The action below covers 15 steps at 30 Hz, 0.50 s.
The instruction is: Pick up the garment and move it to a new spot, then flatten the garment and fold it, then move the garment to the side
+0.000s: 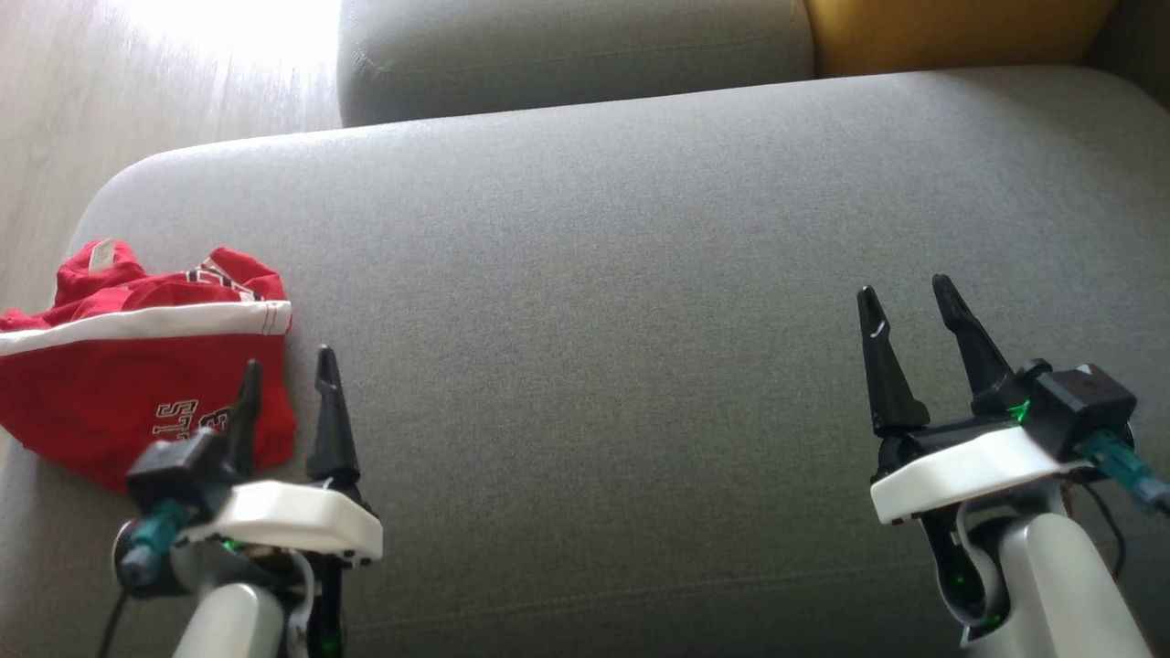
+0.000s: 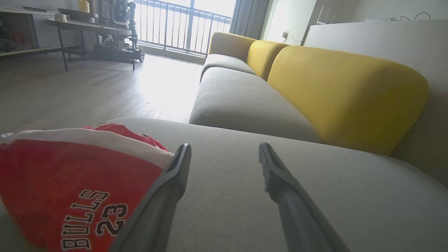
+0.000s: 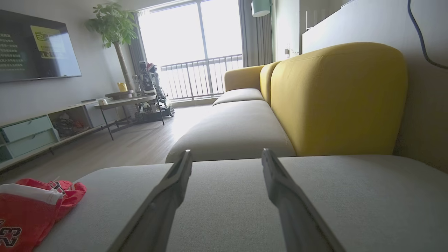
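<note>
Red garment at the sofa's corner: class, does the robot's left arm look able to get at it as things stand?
Probably yes. The left gripper is open beside the red garment, overlapping its edge in the head view, and nothing lies between them on the sofa seat.

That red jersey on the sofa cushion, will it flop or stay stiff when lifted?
Probably floppy: the red jersey lies crumpled in soft folds. Likely light; the cloth looks thin. Pushed, it may bunch on the woven grey cushion.
</note>
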{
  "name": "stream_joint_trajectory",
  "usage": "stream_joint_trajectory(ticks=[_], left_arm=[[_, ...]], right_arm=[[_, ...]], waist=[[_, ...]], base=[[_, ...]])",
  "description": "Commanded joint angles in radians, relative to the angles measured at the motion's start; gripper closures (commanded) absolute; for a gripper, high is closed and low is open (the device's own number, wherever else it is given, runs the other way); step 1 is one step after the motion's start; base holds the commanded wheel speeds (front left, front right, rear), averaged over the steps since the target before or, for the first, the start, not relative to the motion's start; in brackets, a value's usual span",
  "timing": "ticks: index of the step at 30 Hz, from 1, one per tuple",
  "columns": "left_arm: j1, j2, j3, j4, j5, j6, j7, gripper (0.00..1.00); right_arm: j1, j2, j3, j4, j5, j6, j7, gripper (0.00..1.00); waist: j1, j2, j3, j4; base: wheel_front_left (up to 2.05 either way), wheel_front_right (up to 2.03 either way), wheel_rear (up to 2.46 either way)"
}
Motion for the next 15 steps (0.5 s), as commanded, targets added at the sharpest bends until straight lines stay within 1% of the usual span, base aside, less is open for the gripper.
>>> stream_joint_trajectory(ticks=[1,4,9,15], left_arm=[[-0.035,0.026,0.009,-0.026,0.036,0.015,-0.017,0.0],[-0.038,0.038,-0.02,-0.007,0.063,0.033,-0.025,0.0],[-0.038,0.05,-0.051,0.044,0.087,0.035,-0.037,0.0],[-0.054,0.063,-0.088,0.072,0.154,0.057,-0.055,0.0]], right_arm=[[-0.038,0.003,0.005,-0.029,-0.043,0.0,-0.016,0.0],[-0.033,0.012,-0.013,-0.016,-0.079,0.0,-0.025,0.0],[-0.026,0.021,-0.028,0.005,-0.123,0.0,-0.037,0.0],[-0.025,0.024,-0.041,0.036,-0.196,0.0,-0.048,0.0]], waist=[[-0.0001,0.0,-0.001,0.001],[-0.0001,0.0,-0.002,0.001],[-0.0001,0.0,-0.003,-0.001],[-0.0001,0.0,-0.003,-0.006]], base=[[0.0,0.0,0.0],[0.0,0.0,0.0],[0.0,0.0,0.0],[0.0,0.0,0.0]])
